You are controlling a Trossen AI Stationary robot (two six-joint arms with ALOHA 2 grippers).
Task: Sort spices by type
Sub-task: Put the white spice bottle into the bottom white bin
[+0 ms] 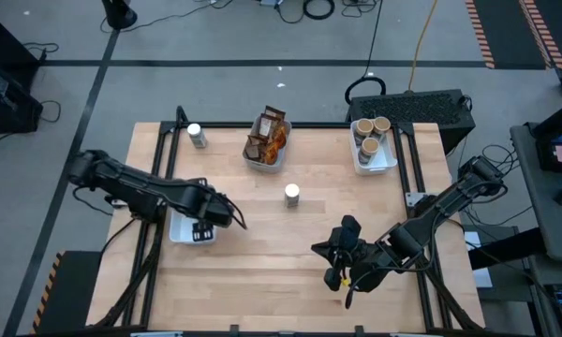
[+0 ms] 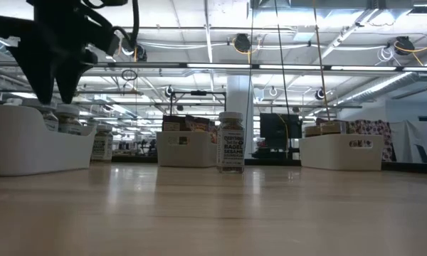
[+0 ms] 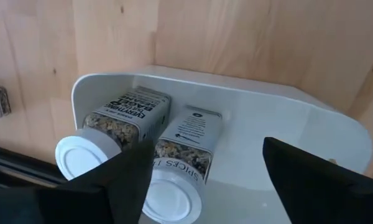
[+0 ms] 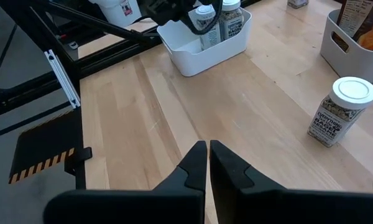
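The left gripper hangs fingers apart over the white tray holding 2 white-capped jars, gripping nothing. The right gripper, fingers together and empty, waits near the table's front; 1 jar stands mid-table.

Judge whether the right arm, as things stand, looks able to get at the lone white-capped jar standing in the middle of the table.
Probably yes. The jar stands alone on bare table, nothing beside it. The right gripper is shut and faces it across open wood, so it would have to open first.
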